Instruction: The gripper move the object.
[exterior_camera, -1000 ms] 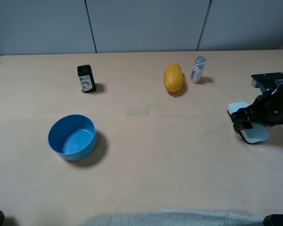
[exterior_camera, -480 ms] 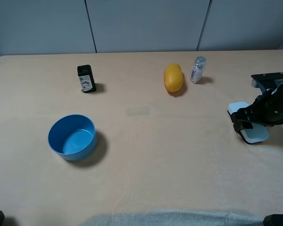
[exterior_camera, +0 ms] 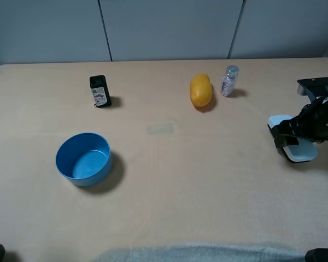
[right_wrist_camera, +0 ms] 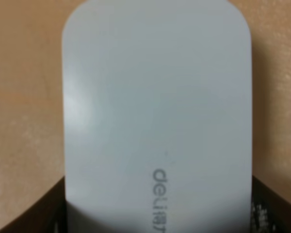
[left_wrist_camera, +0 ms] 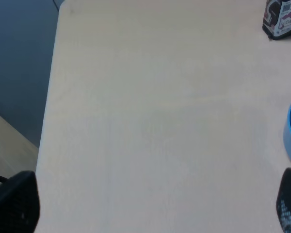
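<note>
**Right claw has the white case pinched, ready to carry**

From where I stand, the right gripper [exterior_camera: 295,137] sits low over the white case [exterior_camera: 305,154]. The case lies near the right side of the table [exterior_camera: 169,207], well apart from the orange fruit [exterior_camera: 201,90] and the small bottle [exterior_camera: 229,81], and far from the blue bowl [exterior_camera: 83,158]. The wrist camera shows the case running lengthwise out from between the fingers [right_wrist_camera: 276,213]. They press on its two long edges, so the claw is drawn in narrow and holding it. I can't tell whether the case is clear of the tabletop. I'd say the grasp is made and the move itself is in hand. Next it wants a level carry with a steady squeeze, since that smooth, flat shell could slip. The left gripper [left_wrist_camera: 153,206] hangs spread wide with nothing in it
</note>
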You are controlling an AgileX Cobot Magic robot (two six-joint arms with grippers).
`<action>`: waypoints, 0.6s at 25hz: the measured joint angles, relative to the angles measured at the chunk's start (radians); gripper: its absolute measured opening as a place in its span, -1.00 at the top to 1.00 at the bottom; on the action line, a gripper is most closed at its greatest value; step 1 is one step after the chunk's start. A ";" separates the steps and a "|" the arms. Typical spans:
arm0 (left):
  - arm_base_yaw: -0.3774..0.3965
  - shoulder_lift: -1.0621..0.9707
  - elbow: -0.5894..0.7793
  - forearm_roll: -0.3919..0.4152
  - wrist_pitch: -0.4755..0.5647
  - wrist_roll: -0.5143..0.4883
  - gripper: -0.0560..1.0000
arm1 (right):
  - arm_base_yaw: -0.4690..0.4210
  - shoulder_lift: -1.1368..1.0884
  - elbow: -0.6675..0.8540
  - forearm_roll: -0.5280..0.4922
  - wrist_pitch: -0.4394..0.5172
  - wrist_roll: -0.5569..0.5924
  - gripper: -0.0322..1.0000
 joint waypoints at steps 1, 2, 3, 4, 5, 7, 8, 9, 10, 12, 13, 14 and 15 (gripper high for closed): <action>0.000 0.000 0.000 0.000 0.000 0.000 -0.95 | 0.000 -0.015 0.001 0.000 0.010 0.002 0.06; 0.000 0.000 0.000 0.000 0.000 0.000 -0.95 | 0.000 -0.025 0.001 0.000 0.021 0.004 0.06; 0.000 0.000 0.000 0.000 0.000 0.000 -0.95 | 0.000 -0.034 0.001 0.000 0.030 0.007 0.06; 0.000 0.000 0.000 0.000 0.000 0.000 -0.95 | 0.000 -0.045 0.001 0.000 0.040 0.012 0.06; 0.000 0.000 0.000 0.000 0.000 0.000 -0.95 | 0.000 -0.054 0.001 0.000 0.048 0.013 0.06; 0.000 0.000 0.000 0.000 0.000 0.000 -0.95 | 0.000 -0.070 0.001 0.000 0.066 0.014 0.06; 0.000 0.000 0.000 0.000 0.000 0.000 -0.95 | 0.000 -0.077 0.001 0.000 0.075 0.016 0.06; 0.000 0.000 0.000 0.000 0.000 0.000 -0.95 | 0.000 -0.086 0.001 0.000 0.085 0.019 0.06; 0.000 0.000 0.000 0.000 0.000 0.000 -0.95 | 0.000 -0.093 0.001 0.000 0.093 0.021 0.06; 0.000 0.000 0.000 0.000 0.000 0.000 -0.95 | 0.000 -0.110 0.001 0.003 0.111 0.022 0.06; 0.000 0.000 0.000 0.000 0.000 0.000 -0.95 | 0.000 -0.117 0.001 0.007 0.122 0.022 0.06; 0.000 0.000 0.000 0.000 0.000 0.000 -0.95 | 0.000 -0.127 0.001 0.012 0.131 0.022 0.06; 0.000 0.000 0.000 0.000 0.000 0.000 -0.95 | 0.000 -0.135 0.001 0.017 0.143 0.022 0.06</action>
